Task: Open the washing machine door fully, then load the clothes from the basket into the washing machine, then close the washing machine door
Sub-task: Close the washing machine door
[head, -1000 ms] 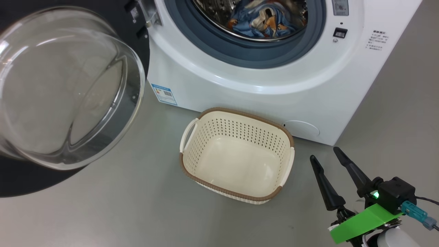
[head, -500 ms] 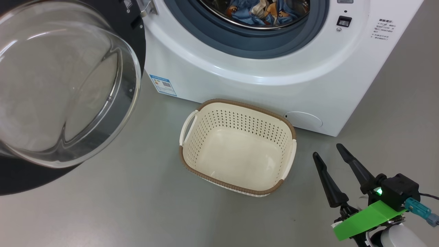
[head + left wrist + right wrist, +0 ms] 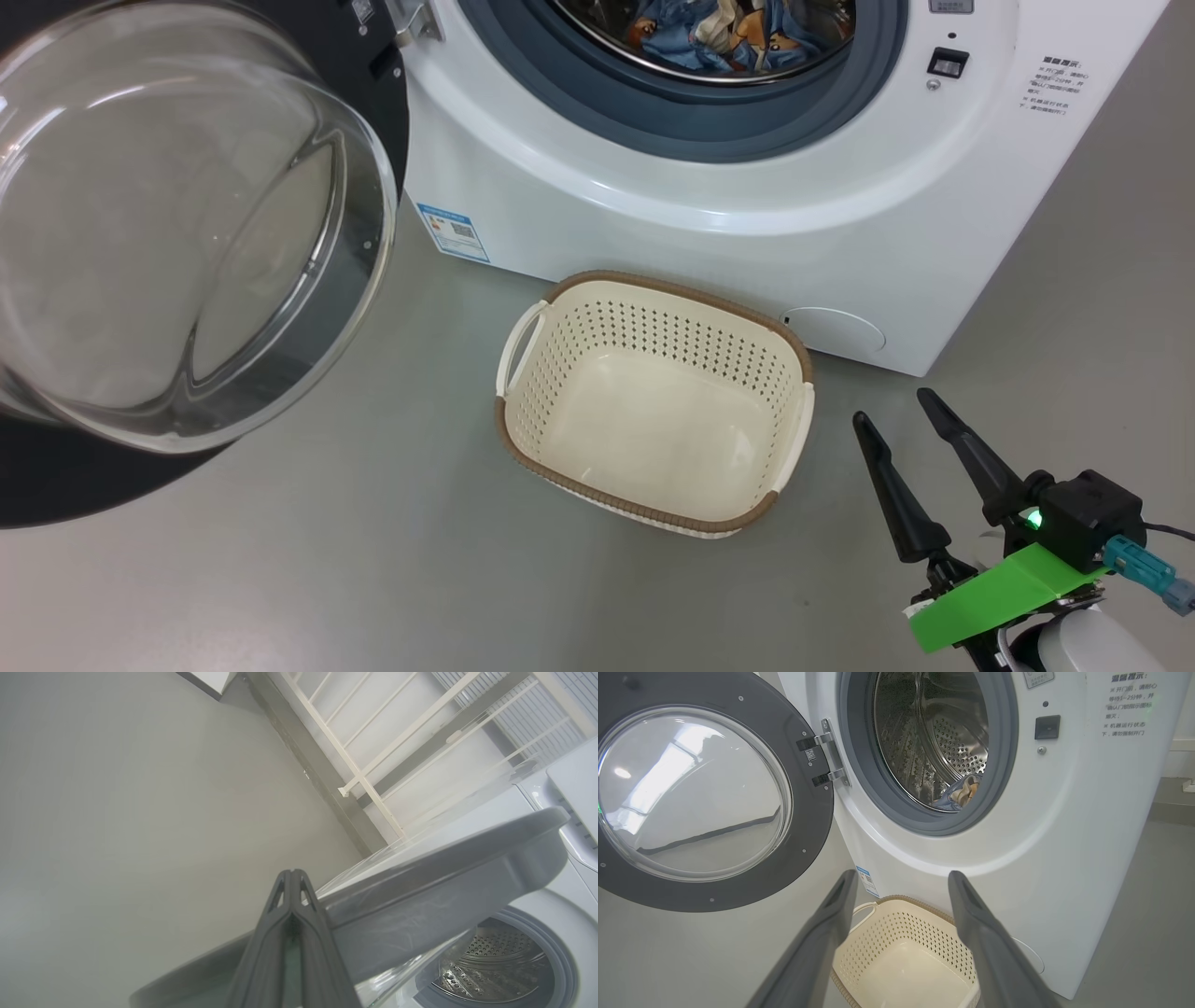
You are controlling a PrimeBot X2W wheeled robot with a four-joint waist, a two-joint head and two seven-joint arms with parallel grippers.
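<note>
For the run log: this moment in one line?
door open | basket empty | clothes in drum | left gripper shut | right gripper open

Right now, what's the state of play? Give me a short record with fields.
door: swung wide open
basket: empty, on floor before washer
clothes: in the drum
left fingers: shut, by the door's rim, contact unclear
right fingers: open, empty, right of basket
left to do: close door
</note>
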